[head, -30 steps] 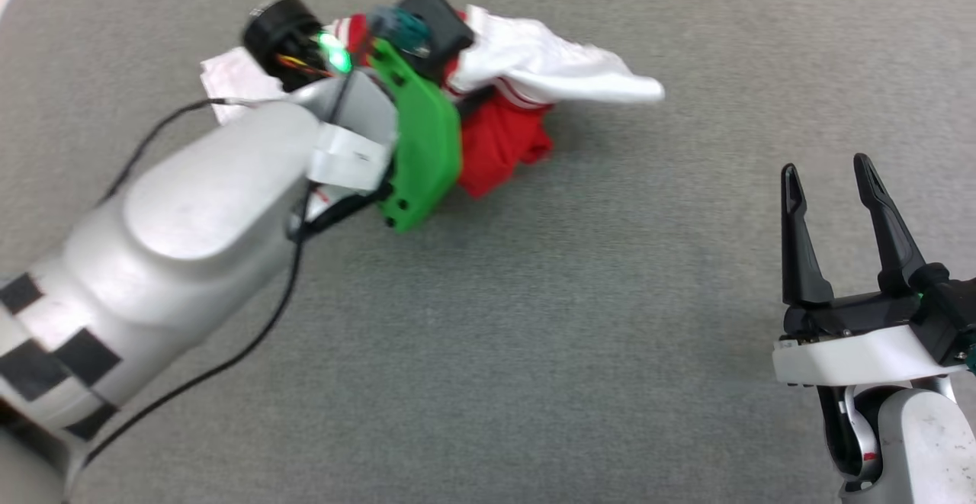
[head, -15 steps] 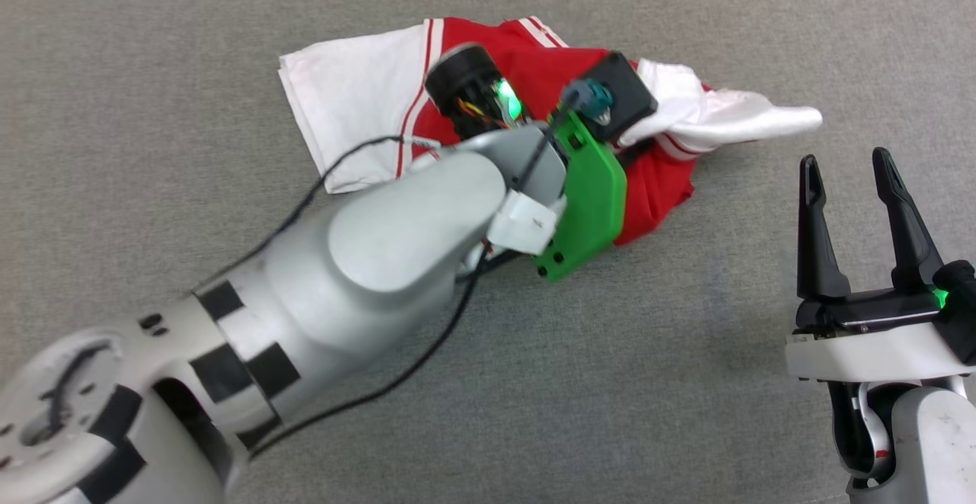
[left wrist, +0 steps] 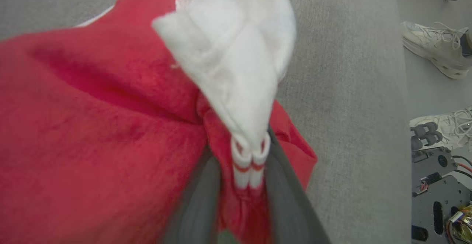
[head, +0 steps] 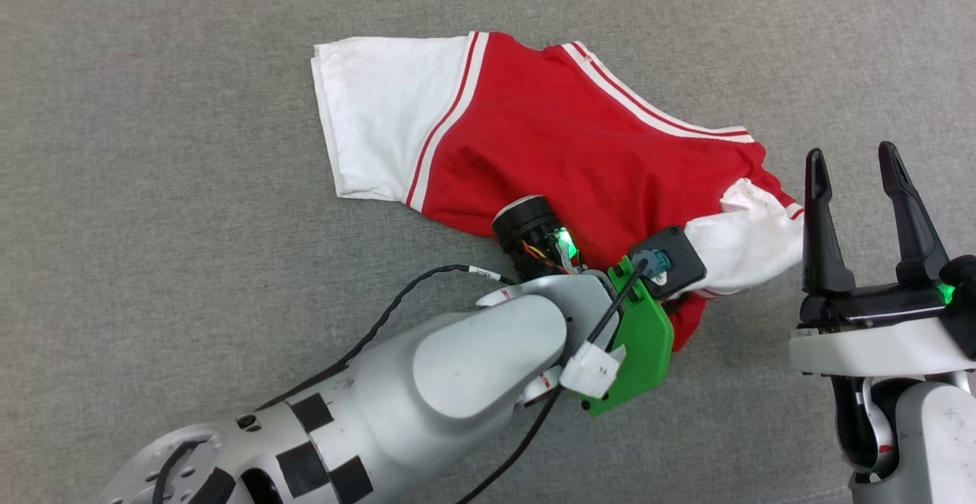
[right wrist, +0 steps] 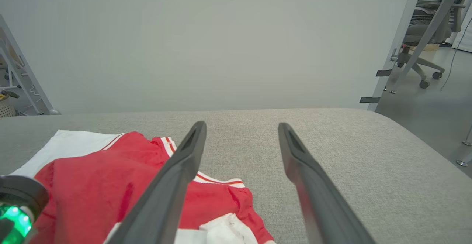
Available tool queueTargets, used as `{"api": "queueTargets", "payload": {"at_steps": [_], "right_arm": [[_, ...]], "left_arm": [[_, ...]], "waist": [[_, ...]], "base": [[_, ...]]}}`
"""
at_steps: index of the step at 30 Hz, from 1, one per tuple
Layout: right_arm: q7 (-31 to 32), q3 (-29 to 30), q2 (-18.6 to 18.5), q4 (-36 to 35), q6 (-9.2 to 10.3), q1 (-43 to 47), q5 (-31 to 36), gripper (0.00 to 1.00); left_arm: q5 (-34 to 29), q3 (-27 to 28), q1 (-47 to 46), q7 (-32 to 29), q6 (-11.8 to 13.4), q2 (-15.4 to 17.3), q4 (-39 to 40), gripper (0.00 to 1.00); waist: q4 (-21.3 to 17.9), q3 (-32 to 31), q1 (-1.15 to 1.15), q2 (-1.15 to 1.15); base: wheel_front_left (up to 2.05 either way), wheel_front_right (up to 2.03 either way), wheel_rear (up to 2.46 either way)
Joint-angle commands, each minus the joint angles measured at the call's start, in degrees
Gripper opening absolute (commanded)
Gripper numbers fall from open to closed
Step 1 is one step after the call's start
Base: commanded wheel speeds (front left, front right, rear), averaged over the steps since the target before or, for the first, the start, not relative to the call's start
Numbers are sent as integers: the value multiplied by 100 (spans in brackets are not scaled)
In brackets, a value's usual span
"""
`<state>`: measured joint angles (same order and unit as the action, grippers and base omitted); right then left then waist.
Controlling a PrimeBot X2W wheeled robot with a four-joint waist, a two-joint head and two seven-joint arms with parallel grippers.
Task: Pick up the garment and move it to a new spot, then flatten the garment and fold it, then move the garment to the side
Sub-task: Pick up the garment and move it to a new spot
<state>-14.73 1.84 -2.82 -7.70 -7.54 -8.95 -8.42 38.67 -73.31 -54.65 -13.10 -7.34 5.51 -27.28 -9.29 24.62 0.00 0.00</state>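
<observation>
Where it lies across the upper middle of the head view, the garment [head: 564, 130] is entered first: red body spread on the grey cloth surface [head: 191, 298], one white sleeve [head: 374, 123] flat at the frame's upper left, red-and-white striped trim along its edges. The second white sleeve [head: 743, 245] is bunched at centre right, just left of the right gripper.

Left gripper [left wrist: 243, 170]: seen in the left wrist view at bottom centre, two dark fingers pinching a gathered fold of the garment, with doubled striped trim and red fabric between them and white sleeve cloth rising above. In the head view the pale left forearm runs from the lower left to the garment's lower edge, a green bracket [head: 640, 344] at its wrist.

Right gripper [head: 854, 165]: right edge of the head view, fingers spread wide, nothing between them; its left finger overlaps the bunched sleeve in the picture, contact not determinable.

Also noted: two pale shoes [left wrist: 438, 48] at the left wrist view's right edge; an office chair [right wrist: 424, 41] at the right wrist view's upper right.
</observation>
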Motion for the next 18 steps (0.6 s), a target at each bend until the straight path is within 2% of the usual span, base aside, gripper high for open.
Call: {"api": "queueTargets", "payload": {"at_steps": [1, 11, 14, 18], "right_arm": [[-27, 16, -6, 17, 5, -32, 17, 100], [-27, 133, -6, 152, 5, 356, 112, 100], [-27, 152, -6, 176, 5, 474, 138, 100], [-27, 166, -6, 204, 5, 627, 166, 100]], "left_arm": [[-40, -4, 74, 210, -14, -50, -32, 100], [35, 115, -223, 2069, 25, -200, -301, 100], [-29, 230, -203, 2422, 204, -209, -384, 100], [-57, 598, -54, 2719, 583, -69, -333, 100]], "waist": [[87, -115, 0, 0], [540, -936, 0, 0], [674, -1168, 0, 0], [833, -1412, 0, 0]], "base": [[0, 0, 0], [0, 0, 0], [0, 0, 0], [0, 0, 0]]}}
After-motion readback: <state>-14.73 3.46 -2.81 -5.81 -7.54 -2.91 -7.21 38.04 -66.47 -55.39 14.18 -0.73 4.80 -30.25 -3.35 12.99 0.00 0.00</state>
